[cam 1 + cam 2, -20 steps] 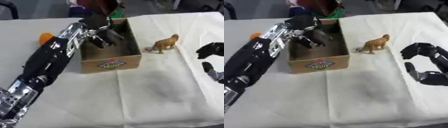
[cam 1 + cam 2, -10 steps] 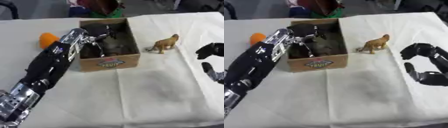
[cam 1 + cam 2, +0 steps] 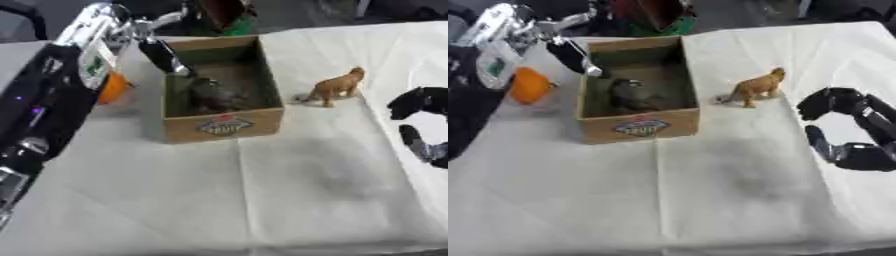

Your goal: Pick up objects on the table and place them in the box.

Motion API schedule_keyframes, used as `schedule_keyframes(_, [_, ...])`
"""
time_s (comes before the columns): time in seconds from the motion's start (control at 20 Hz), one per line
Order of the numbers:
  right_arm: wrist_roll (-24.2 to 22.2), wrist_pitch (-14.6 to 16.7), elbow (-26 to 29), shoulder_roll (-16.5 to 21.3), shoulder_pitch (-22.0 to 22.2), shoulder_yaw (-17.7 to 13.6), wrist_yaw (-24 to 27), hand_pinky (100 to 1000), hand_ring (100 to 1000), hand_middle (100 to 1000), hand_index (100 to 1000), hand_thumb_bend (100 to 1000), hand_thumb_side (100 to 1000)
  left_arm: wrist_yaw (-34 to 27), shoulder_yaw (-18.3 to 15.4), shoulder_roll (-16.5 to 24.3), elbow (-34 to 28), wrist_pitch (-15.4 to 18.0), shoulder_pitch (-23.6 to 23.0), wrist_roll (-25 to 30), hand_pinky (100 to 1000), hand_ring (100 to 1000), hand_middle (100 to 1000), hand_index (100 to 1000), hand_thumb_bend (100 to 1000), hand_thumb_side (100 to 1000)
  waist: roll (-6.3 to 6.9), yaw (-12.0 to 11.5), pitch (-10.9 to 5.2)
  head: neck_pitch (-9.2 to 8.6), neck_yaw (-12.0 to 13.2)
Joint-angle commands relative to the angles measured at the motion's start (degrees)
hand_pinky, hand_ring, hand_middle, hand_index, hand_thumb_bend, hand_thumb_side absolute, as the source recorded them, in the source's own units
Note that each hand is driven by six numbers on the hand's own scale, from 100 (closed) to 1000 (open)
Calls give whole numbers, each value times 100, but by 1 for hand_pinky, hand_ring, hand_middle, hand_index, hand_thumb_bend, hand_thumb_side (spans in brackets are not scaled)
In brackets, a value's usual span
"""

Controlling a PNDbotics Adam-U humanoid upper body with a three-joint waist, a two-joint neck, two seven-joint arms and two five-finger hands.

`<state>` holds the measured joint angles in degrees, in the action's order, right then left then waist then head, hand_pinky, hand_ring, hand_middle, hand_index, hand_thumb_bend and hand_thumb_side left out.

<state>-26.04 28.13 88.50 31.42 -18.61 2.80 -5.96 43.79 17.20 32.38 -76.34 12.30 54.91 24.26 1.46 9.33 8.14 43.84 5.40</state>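
Standing right of the box (image 3: 639, 127), the toy animal (image 3: 754, 87) looks light and rigid, probably; grasp its body. Right hand (image 3: 852, 127) hovers with fingers relaxed, empty.

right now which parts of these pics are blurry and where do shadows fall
Left eye view: the left hand and its arm are smeared by motion; the dark object in the box is too blurred to identify. Right eye view: the toy animal is soft-edged with a small shadow beside it; the right hand shows more clearly.
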Motion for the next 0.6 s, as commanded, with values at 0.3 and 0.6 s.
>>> schedule_keyframes(0.3, [56,-19,27,204,-13,-115,-55,649,645,698,716,100,280,-66,-382,829,-28,-917,-479,84,709,648,652,789,583,296,-1,-102,-99,24,-130])
schedule_keyframes(0.6, [55,-19,25,179,0,-117,-60,648,645,698,716,100,280,389,-508,621,1107,-1007,-493,-77,701,644,656,794,607,301,-29,-107,-94,28,-133])
